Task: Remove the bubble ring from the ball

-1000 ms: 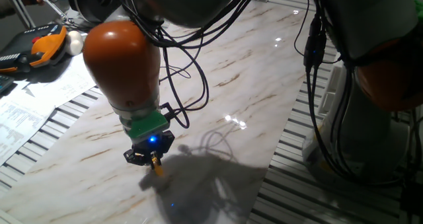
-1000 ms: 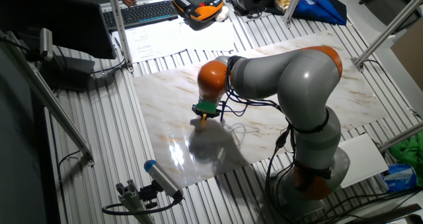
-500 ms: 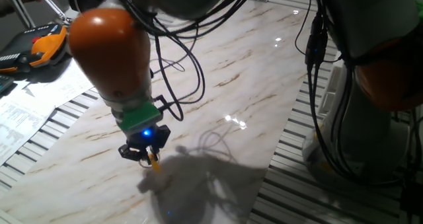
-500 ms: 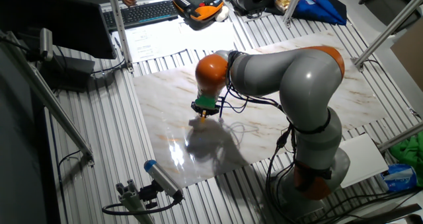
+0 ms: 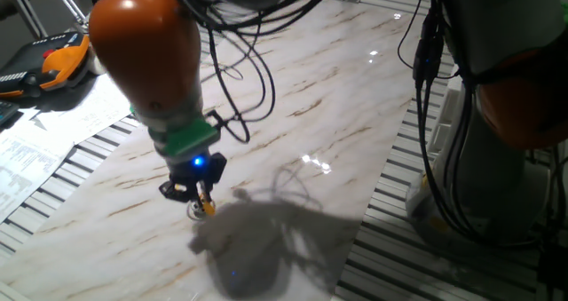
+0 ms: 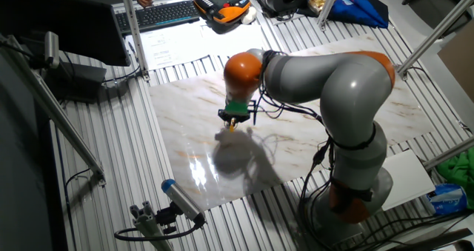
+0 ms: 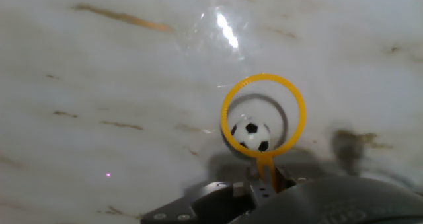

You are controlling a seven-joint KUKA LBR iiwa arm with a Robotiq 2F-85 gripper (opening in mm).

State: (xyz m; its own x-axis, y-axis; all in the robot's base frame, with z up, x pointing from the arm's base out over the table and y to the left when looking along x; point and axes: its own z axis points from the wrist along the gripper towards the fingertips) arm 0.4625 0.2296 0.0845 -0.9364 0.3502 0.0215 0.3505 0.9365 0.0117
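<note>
My gripper (image 7: pixel 266 186) is shut on the short handle of the yellow-orange bubble ring (image 7: pixel 228 112). It holds the loop a little above the marble tabletop, and the loop's shadow falls on the slab below. The tiny black-and-white ball (image 7: pixel 251 135) rests on the table and shows through the lower part of the loop in the hand view. In one fixed view the gripper (image 5: pixel 195 194) hangs low over the slab with the ring (image 5: pixel 207 206) at its tip. In the other fixed view the gripper (image 6: pixel 235 121) and a speck of the yellow ring (image 6: pixel 232 126) show; the ball is too small to see.
The marble slab (image 6: pixel 185 110) lies on a slatted metal table. An orange-black teach pendant (image 6: pixel 222 1), a larger white ball (image 6: pixel 250 14), a keyboard (image 6: pixel 163 14) and papers (image 5: pixel 40 150) lie at the far side. Cables (image 5: pixel 257 88) hang off the arm.
The gripper has risen a little with the ring in it and shifted slightly across the slab. The ball has stayed on the table.
</note>
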